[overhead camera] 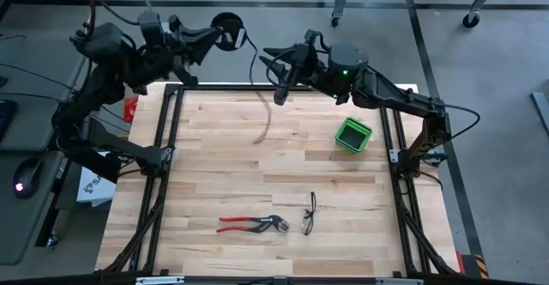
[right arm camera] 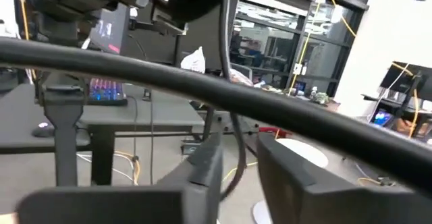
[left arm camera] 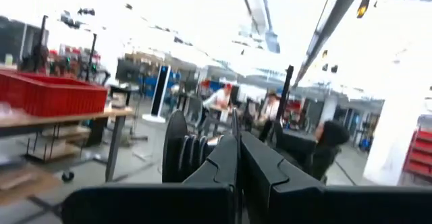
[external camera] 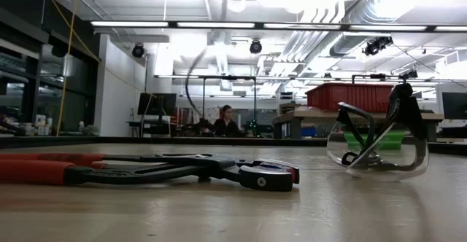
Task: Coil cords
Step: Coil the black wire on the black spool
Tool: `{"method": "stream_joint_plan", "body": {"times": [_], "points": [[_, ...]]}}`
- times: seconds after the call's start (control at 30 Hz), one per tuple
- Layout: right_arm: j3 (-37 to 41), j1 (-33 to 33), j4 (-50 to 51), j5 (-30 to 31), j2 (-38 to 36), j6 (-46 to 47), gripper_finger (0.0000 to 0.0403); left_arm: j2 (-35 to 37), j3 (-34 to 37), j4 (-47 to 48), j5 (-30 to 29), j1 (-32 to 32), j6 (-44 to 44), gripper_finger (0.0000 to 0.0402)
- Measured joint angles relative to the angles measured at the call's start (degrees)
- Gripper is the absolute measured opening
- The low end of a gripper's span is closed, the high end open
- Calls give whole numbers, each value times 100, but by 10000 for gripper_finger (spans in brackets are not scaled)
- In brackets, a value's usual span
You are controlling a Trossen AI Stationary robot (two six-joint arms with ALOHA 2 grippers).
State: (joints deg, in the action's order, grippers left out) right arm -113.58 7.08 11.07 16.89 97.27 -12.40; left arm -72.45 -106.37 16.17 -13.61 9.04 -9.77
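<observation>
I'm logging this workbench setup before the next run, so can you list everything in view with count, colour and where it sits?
cable: one, thin, black, hanging from the raised claws at the table's far edge, its loose end trailing over the wood
pliers: one, red handles, dark head, lying flat near the front edge
safety glasses: one pair, black frame, clear lenses, just right of the pliers
bin: one, green, small, on the table's right side
table: one, light wood, black frame
person: one, seated far behind the table
left claw: shut, raised beyond the far edge
right claw: raised at the far edge, cable passing its fingers
</observation>
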Motion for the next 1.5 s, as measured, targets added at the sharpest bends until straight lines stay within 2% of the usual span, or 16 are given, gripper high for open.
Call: {"method": "stream_joint_plan", "body": {"times": [0.17,0.3,0.53,0.7,0.97,1.07,1.3,1.5], "points": [[0,1,224,-38,-4,169,152,-52,23,-162,40,0,7,0],[0,37,404,-223,0,657,177,-14,13,-339,126,0,3,0],[2,125,500,-786,0,957,181,-45,17,-535,151,-58,-15,0],[2,192,737,-799,0,857,181,-28,15,-774,352,-59,-196,0],[2,176,809,-800,0,592,181,-32,15,-827,363,-57,-205,0],[2,150,881,-802,-9,507,170,-34,15,-806,344,-57,-127,0],[4,139,956,-796,-129,375,103,-34,15,-840,253,-57,-102,0],[4,139,935,-795,-170,334,66,-34,15,-881,254,-57,-102,0]]}}
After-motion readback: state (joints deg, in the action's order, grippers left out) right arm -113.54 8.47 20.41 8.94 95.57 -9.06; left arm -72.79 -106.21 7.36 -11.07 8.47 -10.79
